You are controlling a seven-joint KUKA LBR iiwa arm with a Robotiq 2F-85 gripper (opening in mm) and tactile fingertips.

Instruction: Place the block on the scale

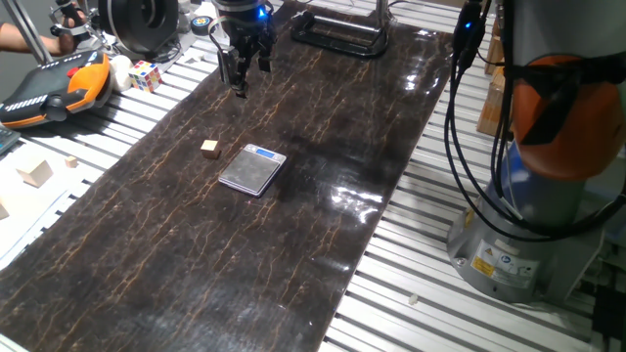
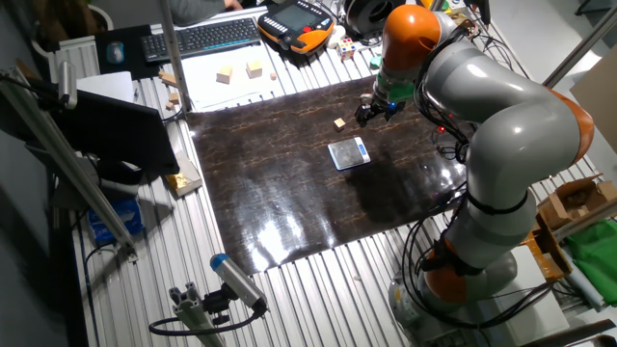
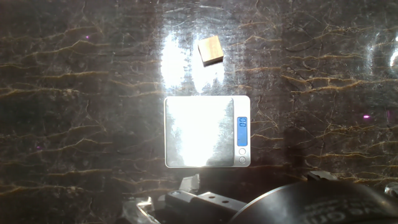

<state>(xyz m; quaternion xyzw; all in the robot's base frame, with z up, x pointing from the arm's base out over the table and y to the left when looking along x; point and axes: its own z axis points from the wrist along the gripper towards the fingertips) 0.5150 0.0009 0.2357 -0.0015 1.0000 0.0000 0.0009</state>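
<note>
The block (image 1: 209, 148) is a tiny tan wooden cube lying on the dark marbled mat, just beside the scale's far corner and not touching it. The scale (image 1: 252, 169) is a flat silver rectangle with a small blue display. From above, the hand view has the block (image 3: 211, 50) a short gap beyond the scale (image 3: 202, 130). My gripper (image 1: 250, 78) hangs above the mat, well behind both, with its fingers apart and nothing between them. The other fixed view places the gripper (image 2: 371, 114) to the right of the block (image 2: 339, 123) and above the scale (image 2: 348, 153).
A Rubik's cube (image 1: 147, 75) and an orange teach pendant (image 1: 59, 88) lie off the mat's far left corner. Larger pale wooden blocks (image 1: 36, 173) sit on the slatted table to the left. A black frame (image 1: 337, 34) stands at the mat's far end.
</note>
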